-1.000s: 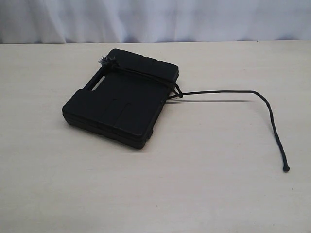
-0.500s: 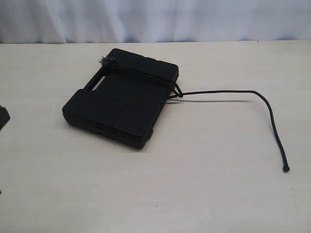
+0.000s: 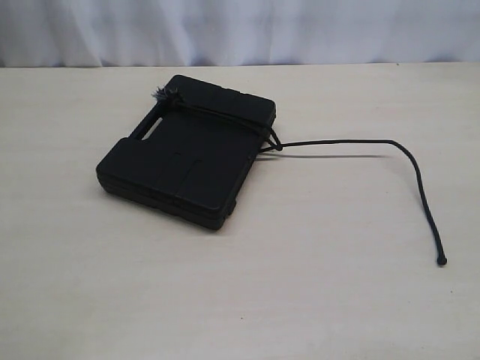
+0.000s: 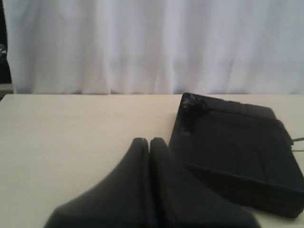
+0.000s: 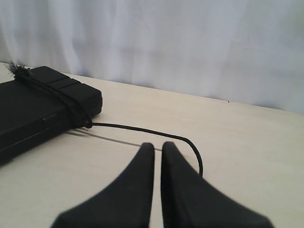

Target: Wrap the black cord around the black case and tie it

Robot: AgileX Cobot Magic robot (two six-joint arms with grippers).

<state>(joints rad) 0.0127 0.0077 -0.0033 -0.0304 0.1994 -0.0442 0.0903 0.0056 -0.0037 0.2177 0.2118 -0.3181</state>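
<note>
Black case (image 3: pixel 187 157) lay left of centre on the bench (image 3: pixel 300 300), nearer its far edge. Black cord (image 3: pixel 352 141) crossed the case's far end, knotted, tail trailing toward the right edge. Left gripper (image 4: pixel 148 142) and right gripper (image 5: pixel 158 146) were pressed closed, empty.

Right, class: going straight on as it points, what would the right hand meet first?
Either the black cord, which crosses just ahead of the right hand, or the curtain at the table's far edge; the cord's height against the hand's path is unclear.

Exterior cam sits high, tilted down over the table (image 3: pixel 315 300) toward the curtain (image 3: pixel 240 30) at its far edge. Both wrist cams ride low, looking level across the top at that same curtain. All three catch the case (image 3: pixel 187 161); left wrist is closest, right also gets the cord (image 3: pixel 352 141).
</note>
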